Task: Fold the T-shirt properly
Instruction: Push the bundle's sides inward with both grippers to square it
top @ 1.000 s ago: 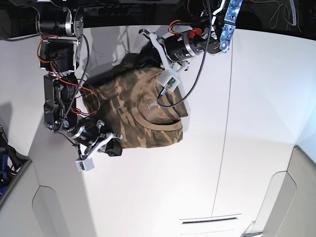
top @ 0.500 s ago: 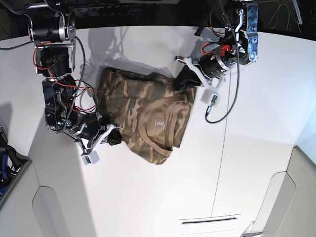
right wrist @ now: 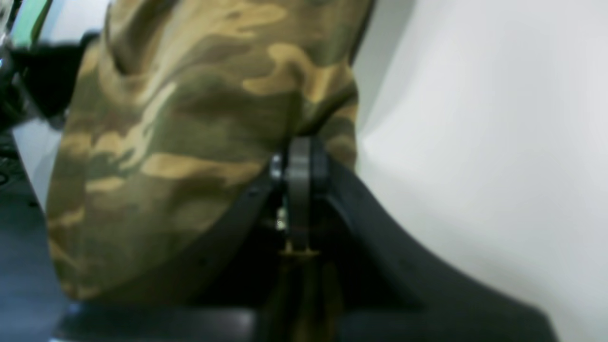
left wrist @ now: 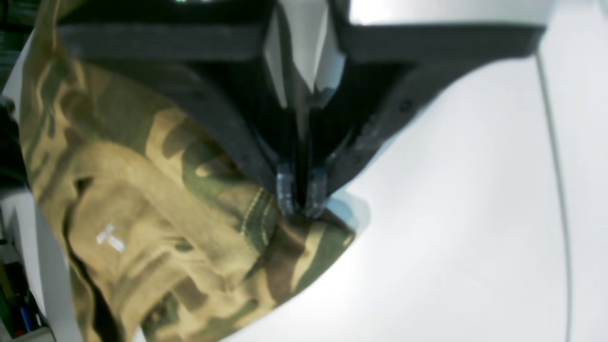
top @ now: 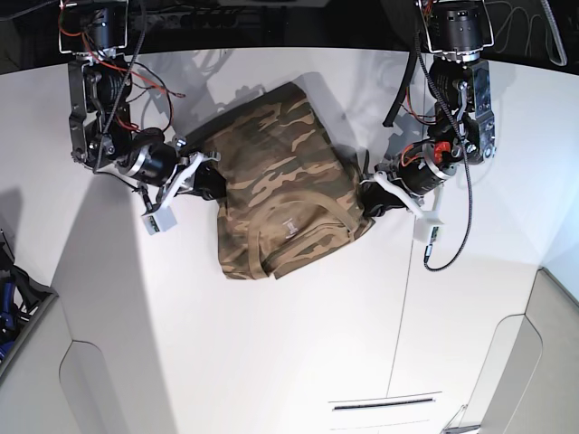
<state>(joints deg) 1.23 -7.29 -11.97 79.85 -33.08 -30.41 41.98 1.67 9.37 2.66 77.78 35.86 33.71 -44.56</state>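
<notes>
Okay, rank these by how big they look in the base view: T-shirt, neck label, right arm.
The T-shirt and the right arm look too close to rank.
Smallest: the neck label.

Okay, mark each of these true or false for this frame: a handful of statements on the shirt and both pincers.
1. The T-shirt is camouflage-patterned. True.
2. The left pincer stands wide open, away from the cloth. False: its jaws are clamped on the shirt.
3. The right pincer is shut on the shirt. True.
4. The collar lies between the two pincers' grips, nearer the base view's top edge than the rest of the shirt. False: it is on the shirt's lower part there.
5. A small pale label shows inside the neck. True.
</notes>
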